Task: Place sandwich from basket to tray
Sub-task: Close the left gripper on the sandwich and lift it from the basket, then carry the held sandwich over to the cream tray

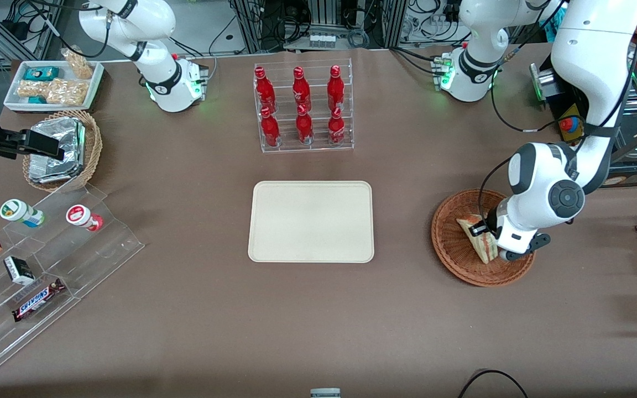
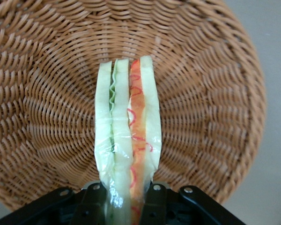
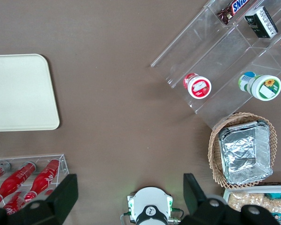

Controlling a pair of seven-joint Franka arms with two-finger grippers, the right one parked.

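The sandwich, a clear-wrapped wedge of white bread with green and red layers, stands on edge over the middle of the reddish-brown wicker basket. My left gripper reaches down into the basket and is shut on the sandwich, one black finger pressed on each bread face. Whether the sandwich still touches the basket floor I cannot tell. The cream tray lies flat and bare beside the basket, toward the parked arm's end.
A clear rack of red bottles stands farther from the front camera than the tray. Toward the parked arm's end are a stepped clear display with cups and snacks, a tan basket of foil packets and a white snack tray.
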